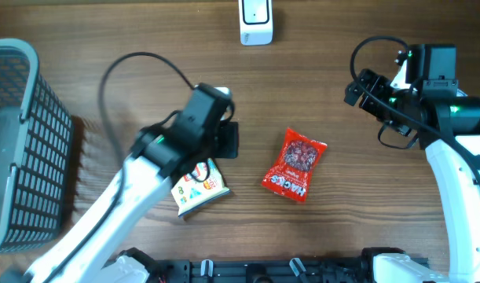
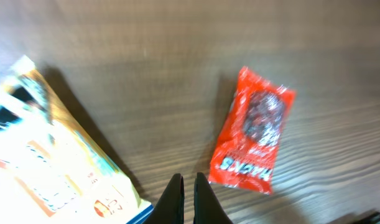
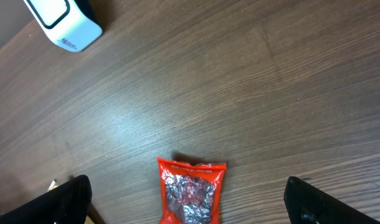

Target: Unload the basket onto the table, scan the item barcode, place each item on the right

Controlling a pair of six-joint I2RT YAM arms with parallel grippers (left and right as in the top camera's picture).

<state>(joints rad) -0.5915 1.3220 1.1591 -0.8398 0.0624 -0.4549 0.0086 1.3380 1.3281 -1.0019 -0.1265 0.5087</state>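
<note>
A red snack packet (image 1: 294,163) lies flat on the wooden table, right of centre. It also shows in the left wrist view (image 2: 255,140) and in the right wrist view (image 3: 191,193). A white and yellow packet (image 1: 199,187) lies to its left, partly under my left arm. My left gripper (image 2: 190,190) is shut on nothing, hanging over bare wood between the two packets. At the far right my right gripper (image 3: 186,183) is open wide above the table, with the red packet seen between its fingers. The white scanner (image 1: 256,21) stands at the back edge.
A grey mesh basket (image 1: 20,149) stands at the left edge of the table. The scanner (image 3: 62,22) shows at the top left of the right wrist view. Bare wood lies between the scanner and the packets.
</note>
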